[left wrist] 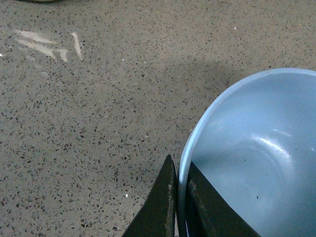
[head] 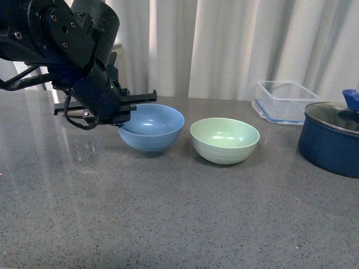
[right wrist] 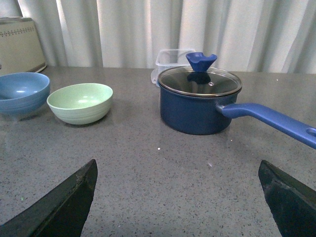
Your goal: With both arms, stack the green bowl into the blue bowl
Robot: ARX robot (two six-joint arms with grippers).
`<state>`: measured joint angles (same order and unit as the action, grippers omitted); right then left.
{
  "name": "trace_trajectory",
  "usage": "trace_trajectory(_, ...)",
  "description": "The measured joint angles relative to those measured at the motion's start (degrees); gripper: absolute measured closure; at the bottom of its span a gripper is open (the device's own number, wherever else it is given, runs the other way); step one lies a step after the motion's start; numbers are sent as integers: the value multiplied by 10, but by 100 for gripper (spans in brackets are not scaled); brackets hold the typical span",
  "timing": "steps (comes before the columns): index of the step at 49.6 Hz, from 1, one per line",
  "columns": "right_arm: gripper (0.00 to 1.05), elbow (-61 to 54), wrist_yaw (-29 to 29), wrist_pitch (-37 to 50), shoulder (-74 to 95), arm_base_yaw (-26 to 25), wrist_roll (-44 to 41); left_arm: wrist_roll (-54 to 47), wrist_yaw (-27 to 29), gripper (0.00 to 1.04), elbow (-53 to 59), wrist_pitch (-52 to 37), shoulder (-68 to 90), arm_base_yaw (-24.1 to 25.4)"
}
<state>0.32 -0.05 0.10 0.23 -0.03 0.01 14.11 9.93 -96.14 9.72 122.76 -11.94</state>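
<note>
The blue bowl (head: 152, 127) is held just above the grey counter left of centre. My left gripper (head: 124, 115) is shut on its left rim, one finger inside and one outside, as the left wrist view shows at the blue bowl (left wrist: 256, 158) and left gripper (left wrist: 180, 170). The green bowl (head: 224, 140) sits upright just to its right, a small gap apart, also seen in the right wrist view as the green bowl (right wrist: 80, 102) beside the blue bowl (right wrist: 22, 94). My right gripper (right wrist: 177, 170) is open above bare counter, out of the front view.
A dark navy pot with a glass lid (head: 334, 137) stands at the right, its long handle (right wrist: 269, 120) reaching toward my right gripper. A clear plastic container (head: 283, 101) sits behind it. Curtains close the back. A cream appliance (right wrist: 19, 44) stands at the far left.
</note>
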Motion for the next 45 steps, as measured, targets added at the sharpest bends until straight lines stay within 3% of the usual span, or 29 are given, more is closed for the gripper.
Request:
trace_trajectory(30, 10, 0, 0, 0, 0, 0, 0, 5, -4, 100, -16, -8, 29, -9)
trace_trajectory(39, 10, 0, 0, 0, 0, 0, 0, 6, -10, 78, -14, -7, 28, -9)
trace_trajectory(45, 10, 0, 0, 0, 0, 0, 0, 6, -10, 53, 4, -8, 14, -6)
